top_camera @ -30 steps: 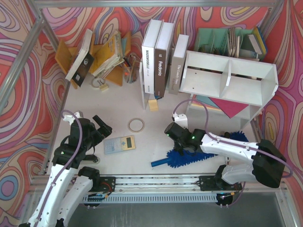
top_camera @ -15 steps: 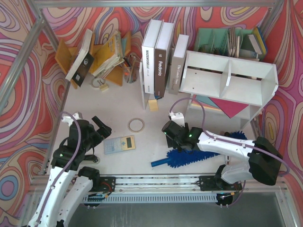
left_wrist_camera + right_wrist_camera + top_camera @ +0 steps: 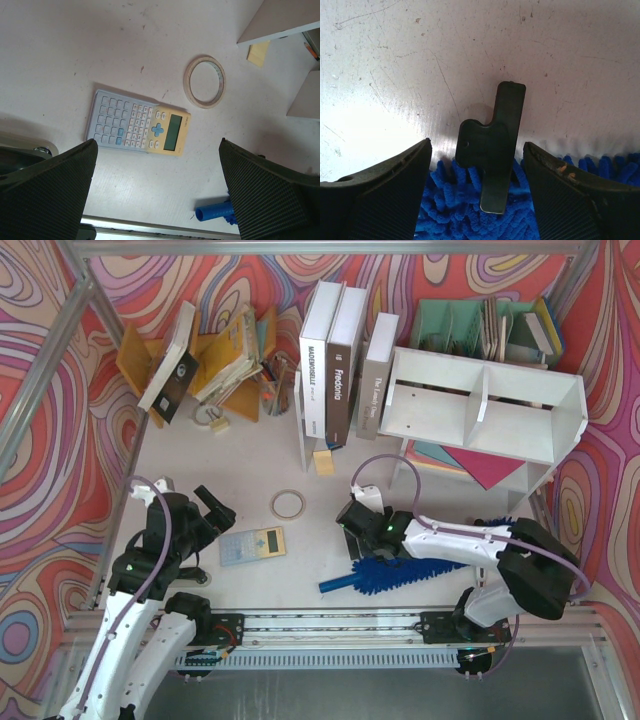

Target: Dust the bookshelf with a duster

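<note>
The white bookshelf (image 3: 485, 405) stands on legs at the back right, with two compartments and a divider. The blue duster (image 3: 400, 570) lies flat on the table in front of it, its handle end (image 3: 335, 583) pointing left. That handle tip (image 3: 212, 212) also shows in the left wrist view. My right gripper (image 3: 358, 525) hangs low over the duster's left end, open. In its wrist view the gripper (image 3: 477, 145) straddles a small black clip piece (image 3: 492, 150) that rests partly on the blue fluff (image 3: 470, 215); neither finger touches it. My left gripper (image 3: 212, 508) is open and empty.
A calculator (image 3: 252, 545) lies just under the left gripper (image 3: 157, 145), with a tape ring (image 3: 289, 504) beyond it. Upright books (image 3: 340, 360) stand at the back centre. A yellow rack (image 3: 200, 355) is at back left and a green organiser (image 3: 480, 325) behind the shelf.
The right gripper has slid left along the duster and its jaws have spread wider. The duster stays lying on the table. The left arm has not moved.
</note>
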`<state>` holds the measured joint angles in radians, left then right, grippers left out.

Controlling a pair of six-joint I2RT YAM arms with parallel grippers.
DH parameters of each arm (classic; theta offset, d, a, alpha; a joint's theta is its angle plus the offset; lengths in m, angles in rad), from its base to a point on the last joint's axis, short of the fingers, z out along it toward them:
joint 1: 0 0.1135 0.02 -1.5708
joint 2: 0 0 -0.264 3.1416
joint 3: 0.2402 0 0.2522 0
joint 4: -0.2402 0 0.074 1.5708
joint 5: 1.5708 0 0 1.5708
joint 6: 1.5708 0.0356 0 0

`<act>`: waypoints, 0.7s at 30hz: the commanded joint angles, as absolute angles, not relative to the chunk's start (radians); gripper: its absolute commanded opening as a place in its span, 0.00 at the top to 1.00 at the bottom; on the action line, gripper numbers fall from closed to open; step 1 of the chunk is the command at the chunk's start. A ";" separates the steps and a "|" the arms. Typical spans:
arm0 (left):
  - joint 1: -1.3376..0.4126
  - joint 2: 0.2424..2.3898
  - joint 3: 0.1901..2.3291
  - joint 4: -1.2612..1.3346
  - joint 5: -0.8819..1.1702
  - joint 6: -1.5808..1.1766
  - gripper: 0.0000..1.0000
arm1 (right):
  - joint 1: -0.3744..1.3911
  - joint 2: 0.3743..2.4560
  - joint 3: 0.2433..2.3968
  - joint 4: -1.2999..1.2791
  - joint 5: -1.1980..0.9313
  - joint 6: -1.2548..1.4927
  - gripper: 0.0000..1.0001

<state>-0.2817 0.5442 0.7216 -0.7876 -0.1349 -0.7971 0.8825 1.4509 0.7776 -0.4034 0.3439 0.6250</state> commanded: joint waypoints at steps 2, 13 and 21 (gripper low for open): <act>-0.285 0.532 0.702 -0.799 -0.138 -0.798 0.02 | 0.874 1.473 0.768 -0.374 0.363 0.620 0.33; -0.285 0.540 0.702 -0.797 -0.137 -0.795 0.02 | 0.873 1.518 0.777 -0.359 0.369 0.615 0.44; -0.285 0.537 0.703 -0.796 -0.141 -0.793 0.02 | 0.871 1.527 0.818 -0.366 0.409 0.601 0.52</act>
<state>-0.2817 0.5442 0.7185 -0.7879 -0.1349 -0.7971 0.8761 1.5146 0.7799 -0.3702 0.3588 0.6163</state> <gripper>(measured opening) 0.984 0.496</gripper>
